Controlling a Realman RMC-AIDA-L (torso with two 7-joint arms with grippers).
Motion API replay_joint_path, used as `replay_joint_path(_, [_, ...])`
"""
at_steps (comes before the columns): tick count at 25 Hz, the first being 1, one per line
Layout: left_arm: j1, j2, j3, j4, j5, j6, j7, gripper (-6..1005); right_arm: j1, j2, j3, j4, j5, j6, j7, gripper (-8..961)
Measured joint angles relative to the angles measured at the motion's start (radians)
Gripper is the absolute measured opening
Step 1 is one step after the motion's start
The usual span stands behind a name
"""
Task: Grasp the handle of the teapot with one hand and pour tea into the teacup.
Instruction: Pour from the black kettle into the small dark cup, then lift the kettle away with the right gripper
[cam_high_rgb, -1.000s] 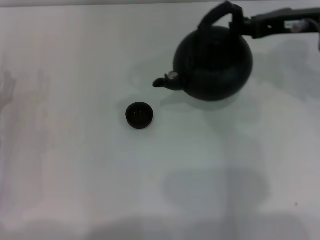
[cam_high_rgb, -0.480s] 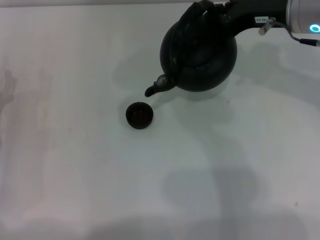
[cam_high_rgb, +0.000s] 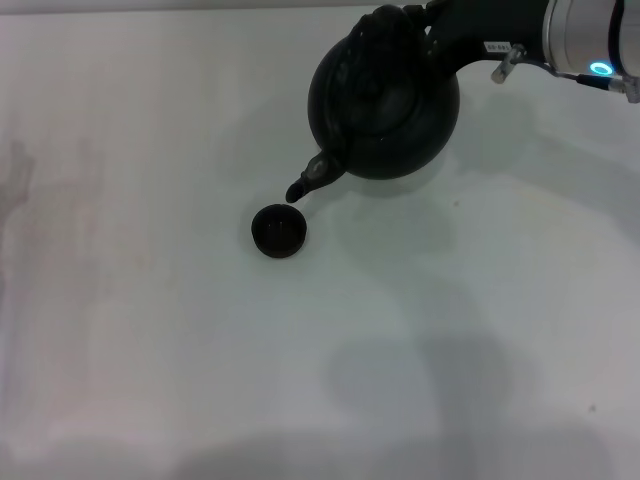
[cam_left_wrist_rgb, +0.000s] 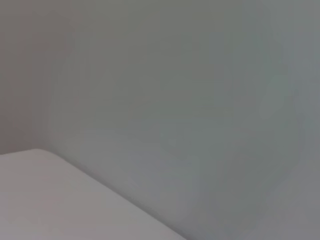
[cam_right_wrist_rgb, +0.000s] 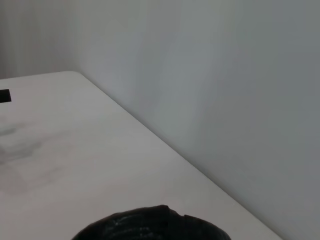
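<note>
The large matte-black teapot (cam_high_rgb: 385, 100) hangs tilted above the white table at the back right. Its short spout (cam_high_rgb: 306, 181) with a pale spot points down and left, ending just above and right of the tiny dark teacup (cam_high_rgb: 279, 231), which stands upright on the table. My right gripper (cam_high_rgb: 428, 25) comes in from the right and is shut on the black arched handle (cam_high_rgb: 388, 18) at the pot's top. A dark curved part of the teapot (cam_right_wrist_rgb: 150, 225) shows at the edge of the right wrist view. My left gripper is out of view.
The white table (cam_high_rgb: 200, 380) stretches around the cup, with faint shadows in front. The right arm's silver link with a blue light (cam_high_rgb: 595, 40) sits at the back right. The left wrist view shows only a table corner (cam_left_wrist_rgb: 50, 200) and a grey wall.
My right gripper has carried the teapot left and tipped it further. The spout has swung down toward the teacup. The teacup has not moved.
</note>
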Motion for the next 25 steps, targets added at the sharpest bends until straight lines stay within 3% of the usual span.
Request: replay_joint_path(25, [-0.009,0.002,0.002,-0.002,0.001,0.002,-0.001,847,-0.012,0.000,-0.214,0.011,-0.011,0.244,-0.150,176])
